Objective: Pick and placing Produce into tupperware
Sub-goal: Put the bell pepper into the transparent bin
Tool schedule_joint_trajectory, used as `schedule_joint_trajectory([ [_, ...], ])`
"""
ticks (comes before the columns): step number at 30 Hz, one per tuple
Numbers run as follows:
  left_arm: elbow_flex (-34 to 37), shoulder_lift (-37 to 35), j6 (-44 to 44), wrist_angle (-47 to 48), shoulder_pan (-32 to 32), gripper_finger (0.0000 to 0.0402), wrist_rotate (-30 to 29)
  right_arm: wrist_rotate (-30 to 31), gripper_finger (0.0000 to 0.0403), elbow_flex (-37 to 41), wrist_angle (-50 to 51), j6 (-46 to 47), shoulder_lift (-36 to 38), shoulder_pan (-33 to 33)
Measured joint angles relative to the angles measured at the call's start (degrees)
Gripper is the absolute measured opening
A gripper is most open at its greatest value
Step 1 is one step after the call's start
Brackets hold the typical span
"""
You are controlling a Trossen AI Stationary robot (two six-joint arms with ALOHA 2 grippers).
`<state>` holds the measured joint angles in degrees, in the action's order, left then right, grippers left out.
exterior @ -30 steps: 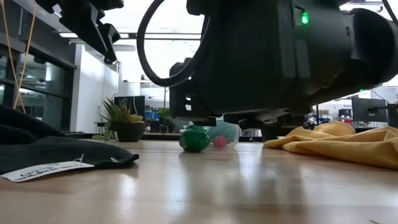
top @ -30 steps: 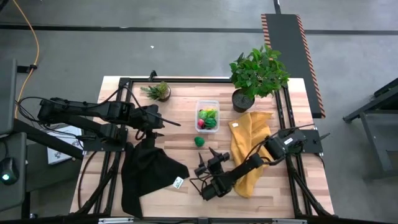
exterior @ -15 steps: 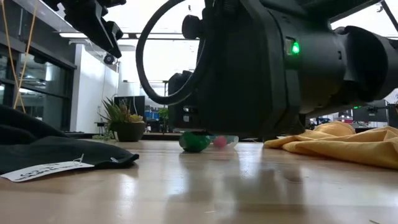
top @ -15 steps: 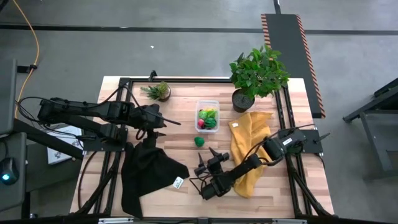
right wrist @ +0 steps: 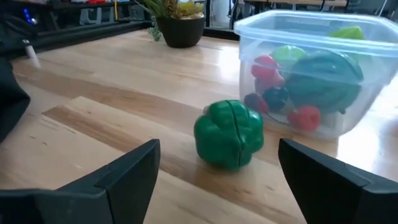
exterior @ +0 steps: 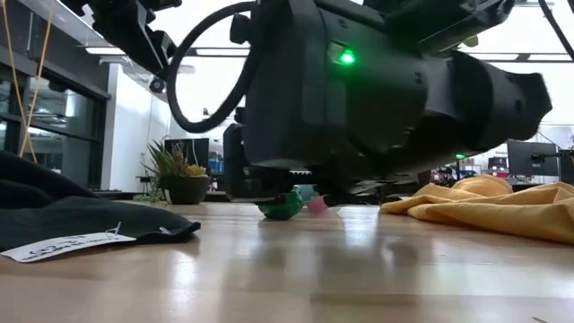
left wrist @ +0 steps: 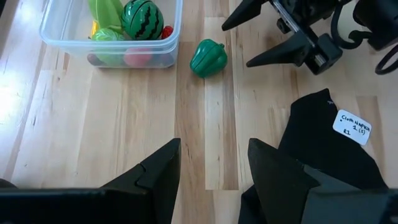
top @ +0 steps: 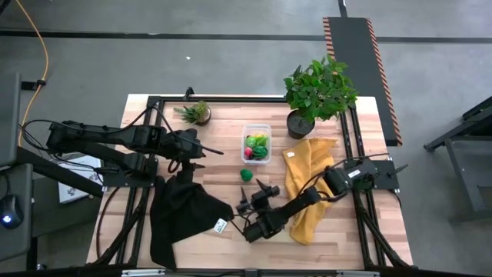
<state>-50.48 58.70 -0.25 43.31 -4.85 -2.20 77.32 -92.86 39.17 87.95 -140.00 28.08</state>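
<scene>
The right hand point(top: 257, 191) is low over the table point(top: 231, 238), fingers spread wide and holding nothing. The green pepper point(right wrist: 228, 134) lies on the table directly ahead of this hand, centred on the gap between the two fingers point(right wrist: 121, 174) but beyond their tips, not touching either one.

The tupperware point(top: 256, 144) stands just past the pepper, farther from the right hand, close to the pepper but apart from it. It holds the striped melon point(left wrist: 143, 20), a light-green piece point(left wrist: 104, 9) and small red pieces point(right wrist: 264, 67).

The left hand point(left wrist: 211, 162) hangs above the table, well apart from the pepper. Its fingers are parted with nothing between them. The pepper lies ahead of it, the tupperware to one side of that line. The black cloth point(top: 184, 211) lies below and beside this hand. The yellow cloth point(top: 307, 181) lies under the right arm.
</scene>
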Motion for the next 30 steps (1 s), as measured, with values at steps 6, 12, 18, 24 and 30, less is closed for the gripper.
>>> schedule_joint_trajectory([
  [6, 0.0, 0.0, 0.09, 0.0, 0.0, 0.0177, 0.0, 0.22, 0.0319, 0.0, -1.74, -2.35, 0.0, -0.88],
  [12, 0.0, 0.0, 0.94, 0.02, 0.01, 0.0177, 0.02, 0.22, 0.0319, 0.0, -1.76, -1.06, 0.0, -1.89],
  [18, 0.0, 0.0, 1.8, 0.05, -0.01, 0.0177, 0.01, 0.26, 0.0319, 0.0, -1.88, -0.99, -0.07, -2.7],
  [24, 0.0, 0.0, 1.99, 0.07, -0.01, 0.0177, 0.0, -1.06, 0.0319, 0.02, -2.33, 0.07, -0.72, -2.72],
  [30, 0.0, 0.0, 1.99, 0.09, -0.02, 0.0177, 0.0, -1.49, 0.0319, 0.02, -2.4, -1.36, -0.74, -2.96],
])
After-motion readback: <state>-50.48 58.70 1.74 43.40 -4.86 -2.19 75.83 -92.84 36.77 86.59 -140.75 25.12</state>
